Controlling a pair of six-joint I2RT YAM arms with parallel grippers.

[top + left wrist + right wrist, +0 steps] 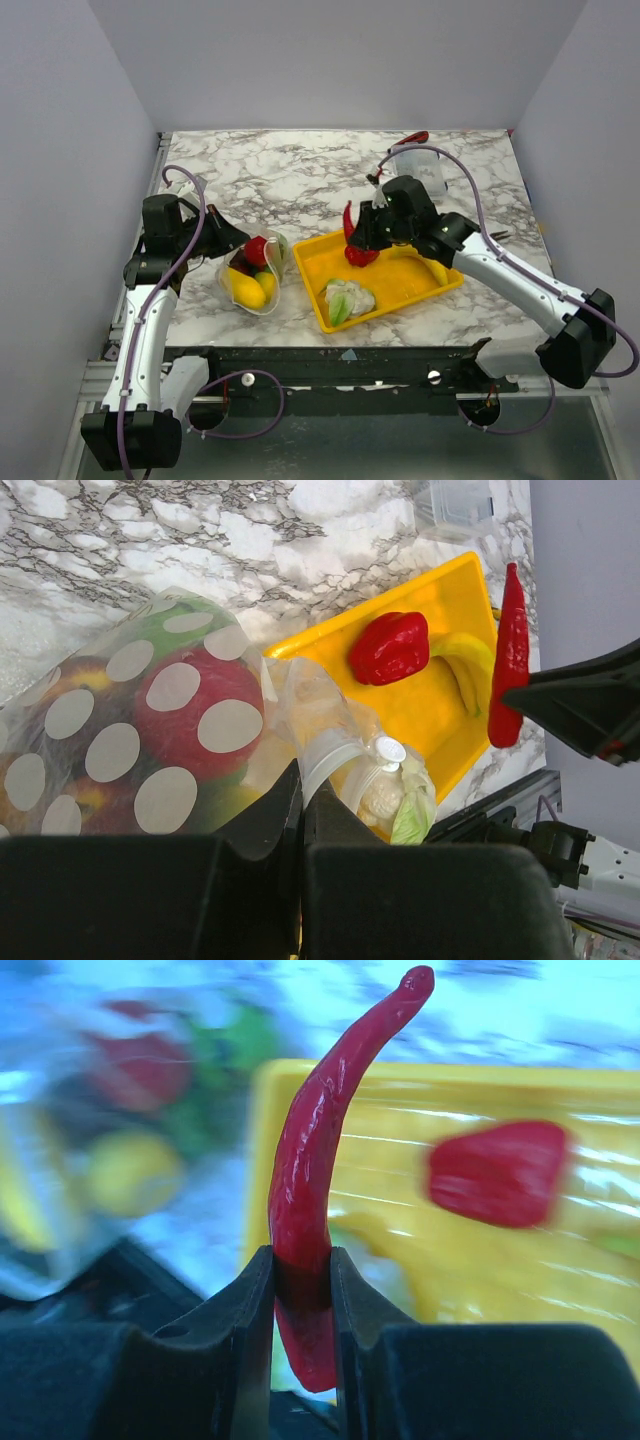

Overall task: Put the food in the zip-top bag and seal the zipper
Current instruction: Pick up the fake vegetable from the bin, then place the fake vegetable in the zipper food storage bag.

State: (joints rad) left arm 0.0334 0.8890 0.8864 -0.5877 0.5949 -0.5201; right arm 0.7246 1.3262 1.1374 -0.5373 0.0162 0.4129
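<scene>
The left gripper (300, 798) is closed, pinching an edge of the zip-top bag (250, 278). The bag sits on the counter (290, 170) just left of the yellow tray (318, 268), with red, yellow and green food (247, 290) inside. Its mouth seems to face the tray, though the clear plastic is hard to read. The right gripper (302, 1260) clamps a long red chili (305, 1160) by its thick end, tip up, over the tray's far left corner. A red pepper (361, 256), banana (437, 270) and cauliflower (347, 298) lie in the tray.

right end effector (302, 1272): clamped on red chili (308, 1160), upright, tip curling right | behind, blurred: yellow tray (480, 1290) holding red pepper (497, 1173) | left: zip-top bag (60, 1170), contents blurred
</scene>
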